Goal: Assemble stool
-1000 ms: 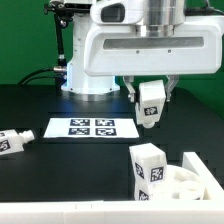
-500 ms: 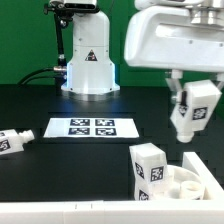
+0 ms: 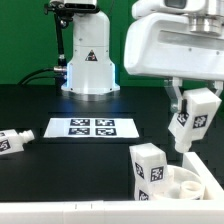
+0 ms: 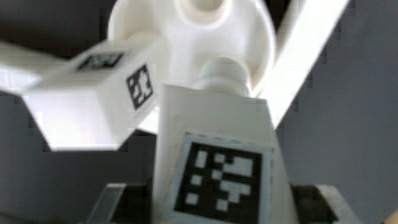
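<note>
- Far L of ext. view: white leg (image 3: 10, 141) lying on its side on black table (image 3: 60, 175), tag visible.
- Next: marker board (image 3: 93, 128) flat on table, 4 tags.
- R of centre, front: second leg (image 3: 148, 168) upright at rim of seat disc (image 3: 196, 184); seated in it or not, can't tell.
- Far R: gripper (image 3: 188, 100) pinching third leg (image 3: 193, 120), tilted, in the air above seat disc. Wrist view: its tip is over the disc, just beside second leg.
</note>
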Robot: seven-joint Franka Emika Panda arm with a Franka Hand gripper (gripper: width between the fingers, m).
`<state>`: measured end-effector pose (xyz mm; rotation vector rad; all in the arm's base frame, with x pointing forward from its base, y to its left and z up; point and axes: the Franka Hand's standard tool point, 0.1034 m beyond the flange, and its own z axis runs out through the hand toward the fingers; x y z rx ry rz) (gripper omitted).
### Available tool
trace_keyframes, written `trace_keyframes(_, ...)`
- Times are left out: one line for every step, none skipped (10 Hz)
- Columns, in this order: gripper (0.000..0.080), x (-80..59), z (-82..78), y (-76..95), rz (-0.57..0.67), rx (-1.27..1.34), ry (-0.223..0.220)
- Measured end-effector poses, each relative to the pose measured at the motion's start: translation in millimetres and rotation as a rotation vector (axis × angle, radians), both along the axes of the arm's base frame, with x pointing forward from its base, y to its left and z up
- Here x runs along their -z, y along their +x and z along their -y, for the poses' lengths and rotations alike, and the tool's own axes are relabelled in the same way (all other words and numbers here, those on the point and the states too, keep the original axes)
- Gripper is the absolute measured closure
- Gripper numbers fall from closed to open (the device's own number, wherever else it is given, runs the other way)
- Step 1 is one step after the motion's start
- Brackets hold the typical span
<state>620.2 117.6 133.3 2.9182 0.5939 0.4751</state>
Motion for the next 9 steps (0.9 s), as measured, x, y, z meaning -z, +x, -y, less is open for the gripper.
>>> trace_keyframes(0.0479, -3.3, -5.3, 7.8, 0.035, -0.071, -0.017)
trace_keyframes(0.0479, -1.6, -4.5, 6.1, 0.031, -0.057, -0.009)
trace_keyframes(0.0479, -1.4, -4.7, 6.0, 0.03, -0.058, -0.009)
trace_keyframes(0.0479, -1.2, -4.7, 6.0, 0.03, -0.058, -0.009)
trace_keyframes(0.0479, 0.4, -4.5, 5.6, 0.029, -0.058, -0.01)
trace_keyframes(0.0479, 7.7, -4.5, 9.0, 0.052, -0.066, -0.004)
trace_keyframes(0.0479, 18.8, -3.8, 13.4, 0.072, -0.075, -0.001)
trace_keyframes(0.0479, 25.4, -2.1, 18.5, 0.101, -0.091, 0.001)
trace_keyframes(0.0479, 31.0, -1.6, 18.1, 0.103, -0.094, 0.001)
